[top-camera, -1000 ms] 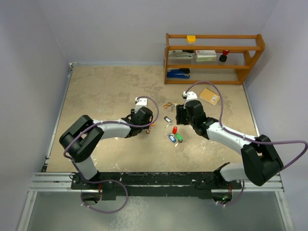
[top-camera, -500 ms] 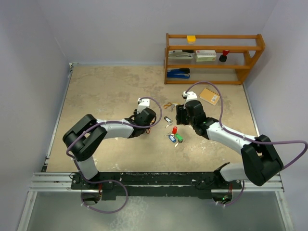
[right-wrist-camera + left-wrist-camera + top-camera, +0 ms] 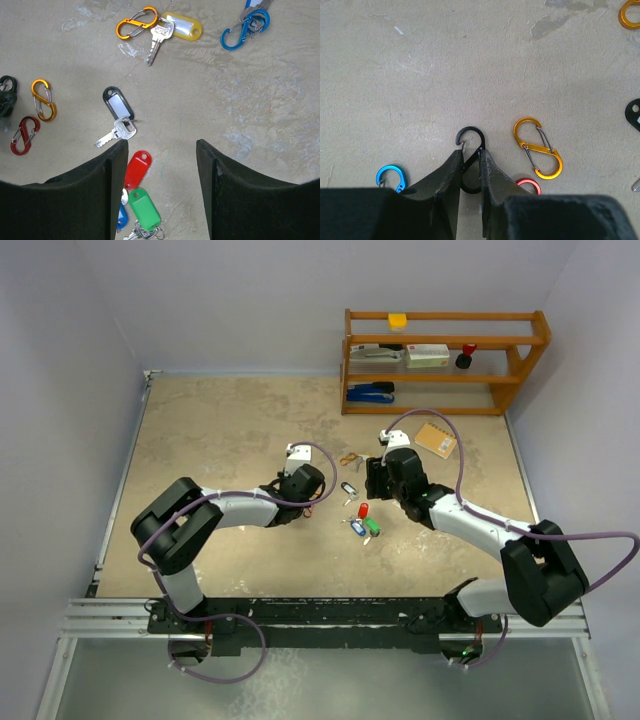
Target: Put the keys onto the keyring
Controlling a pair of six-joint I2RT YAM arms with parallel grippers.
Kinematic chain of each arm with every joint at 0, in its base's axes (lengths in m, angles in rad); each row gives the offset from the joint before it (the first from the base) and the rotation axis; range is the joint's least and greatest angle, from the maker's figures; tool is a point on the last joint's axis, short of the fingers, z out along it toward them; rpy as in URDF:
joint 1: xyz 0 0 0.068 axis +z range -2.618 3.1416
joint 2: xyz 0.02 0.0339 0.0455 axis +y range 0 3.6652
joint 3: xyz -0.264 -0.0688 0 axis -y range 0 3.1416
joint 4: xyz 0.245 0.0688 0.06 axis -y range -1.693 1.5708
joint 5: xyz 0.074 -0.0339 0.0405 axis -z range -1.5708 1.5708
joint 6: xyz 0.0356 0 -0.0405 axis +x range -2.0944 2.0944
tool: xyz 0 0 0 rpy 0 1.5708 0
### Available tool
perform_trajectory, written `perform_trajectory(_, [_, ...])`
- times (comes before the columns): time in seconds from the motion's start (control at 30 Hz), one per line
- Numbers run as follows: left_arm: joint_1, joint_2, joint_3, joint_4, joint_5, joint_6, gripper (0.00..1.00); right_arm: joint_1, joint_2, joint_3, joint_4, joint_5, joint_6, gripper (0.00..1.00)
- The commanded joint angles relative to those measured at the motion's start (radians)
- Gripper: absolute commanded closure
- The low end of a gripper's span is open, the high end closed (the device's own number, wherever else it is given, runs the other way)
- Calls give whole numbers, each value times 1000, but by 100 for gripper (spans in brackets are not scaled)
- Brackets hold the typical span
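My left gripper (image 3: 470, 152) is shut on the middle of a black S-shaped keyring clip (image 3: 471, 134) that lies on the table; its upper loop sticks out beyond the fingertips. In the top view that gripper (image 3: 308, 502) is left of the keys (image 3: 362, 520). My right gripper (image 3: 161, 145) hangs open above the table with nothing between its fingers. By its left finger lie a red tag (image 3: 137, 168), a green tag (image 3: 144, 207) and a blue tag (image 3: 120, 220). A black-and-white tagged key (image 3: 117, 107) lies just ahead.
An orange clip (image 3: 538, 148), a red clip (image 3: 527, 184) and a blue clip (image 3: 390, 177) lie around the left fingers. A yellow-tagged key (image 3: 180, 26) sits on another orange clip (image 3: 136, 22); a blue clip (image 3: 245, 30) holds keys. A wooden shelf (image 3: 440, 360) and notebook (image 3: 436, 439) stand behind.
The left gripper's jaws have closed onto the black clip. The right arm has not moved.
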Motion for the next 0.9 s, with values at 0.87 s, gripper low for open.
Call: perform_trajectory(0.87, [-4,18,4,-105,21,10,82,5,-6,12,25,44,-21,40])
